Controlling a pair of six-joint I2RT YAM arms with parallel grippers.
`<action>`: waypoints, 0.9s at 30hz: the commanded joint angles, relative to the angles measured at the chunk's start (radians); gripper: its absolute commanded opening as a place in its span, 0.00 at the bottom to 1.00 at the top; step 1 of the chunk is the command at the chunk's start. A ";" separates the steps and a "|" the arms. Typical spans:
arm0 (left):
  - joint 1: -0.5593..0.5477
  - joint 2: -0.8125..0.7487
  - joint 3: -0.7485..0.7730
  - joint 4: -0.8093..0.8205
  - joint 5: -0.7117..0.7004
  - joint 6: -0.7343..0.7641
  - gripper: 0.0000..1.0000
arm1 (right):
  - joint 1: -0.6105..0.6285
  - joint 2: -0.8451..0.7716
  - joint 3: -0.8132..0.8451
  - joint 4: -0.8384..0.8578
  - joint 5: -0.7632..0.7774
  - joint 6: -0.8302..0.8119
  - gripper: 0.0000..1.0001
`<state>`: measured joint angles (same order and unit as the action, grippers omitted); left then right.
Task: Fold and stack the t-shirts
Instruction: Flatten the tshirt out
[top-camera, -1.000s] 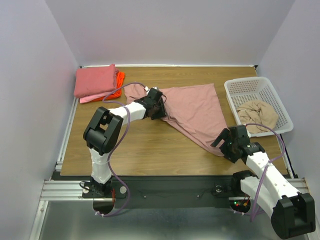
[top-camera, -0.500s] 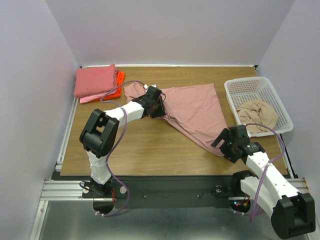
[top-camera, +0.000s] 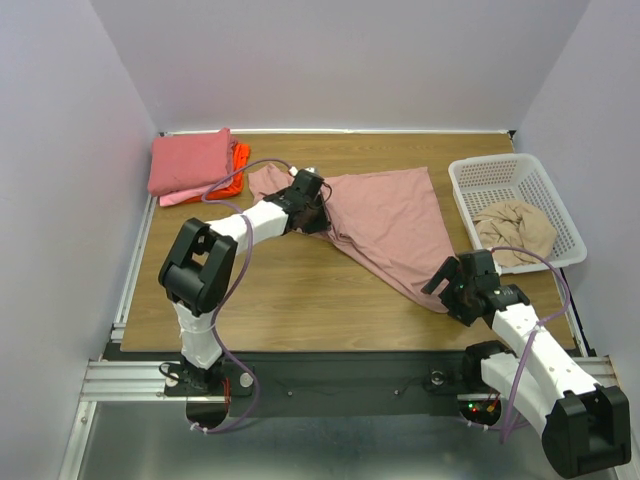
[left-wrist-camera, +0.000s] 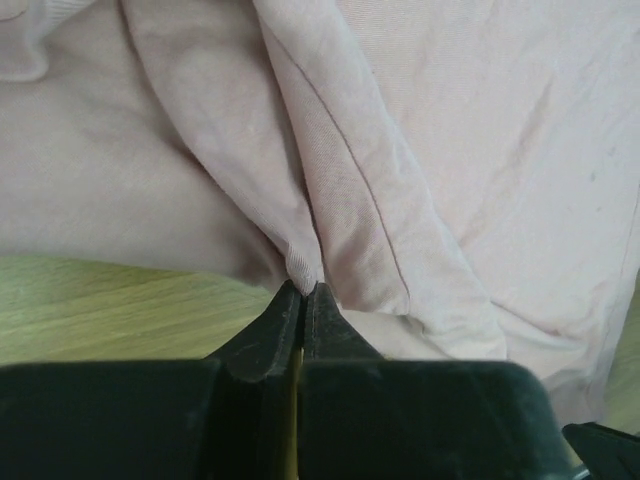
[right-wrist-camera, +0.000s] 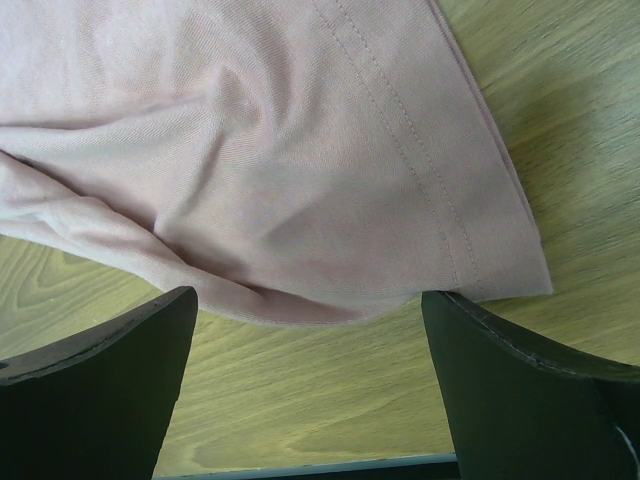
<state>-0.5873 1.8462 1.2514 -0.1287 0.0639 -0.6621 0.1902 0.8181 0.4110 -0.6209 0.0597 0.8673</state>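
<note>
Now the dusty-pink t-shirt (top-camera: 385, 222) lies spread over the middle and right of the bench (top-camera: 285, 290), its widest part toward the far edge and its body narrowing to a corner near the right front. The left pincer (top-camera: 321, 214) sits at the shirt's left side, near the sleeve that points toward the far left. In the left wrist view, that pincer (left-wrist-camera: 302, 292) is clenched, its two black tips pressed together on a raised ridge of fabric, with creases fanning away from the pinch and bare wood showing to the left. The right pincer (top-camera: 446, 290) hovers low at the shirt's near corner. Seen from the right wrist, it (right-wrist-camera: 310, 305) is released. Its fingers (right-wrist-camera: 110, 370) stand wide apart beside the stitched hem corner, which lies flat on the wood to their right and touches neither. At the far-left corner a folded coral-pink t-shirt (top-camera: 190, 158) tops a small stack. A pale-pink t-shirt (top-camera: 183, 198) peeks out below it at the front, and an orange-red t-shirt (top-camera: 239, 160) shows along its right edge. On the right side of the bench stands a white lattice basket (top-camera: 565, 222) holding a crumpled beige t-shirt (top-camera: 515, 230).
</note>
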 joint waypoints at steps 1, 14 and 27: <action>0.001 0.022 0.048 0.001 0.025 0.019 0.00 | -0.005 -0.010 0.002 0.030 0.014 -0.007 1.00; 0.001 -0.269 -0.180 -0.009 -0.088 0.019 0.00 | -0.005 -0.036 0.044 0.007 0.074 0.030 1.00; 0.001 -0.754 -0.564 -0.268 -0.202 -0.145 0.00 | -0.005 -0.102 0.206 -0.376 0.261 0.142 1.00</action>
<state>-0.5873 1.2167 0.7376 -0.2417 -0.0544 -0.7307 0.1902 0.7399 0.5564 -0.8314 0.2134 0.9550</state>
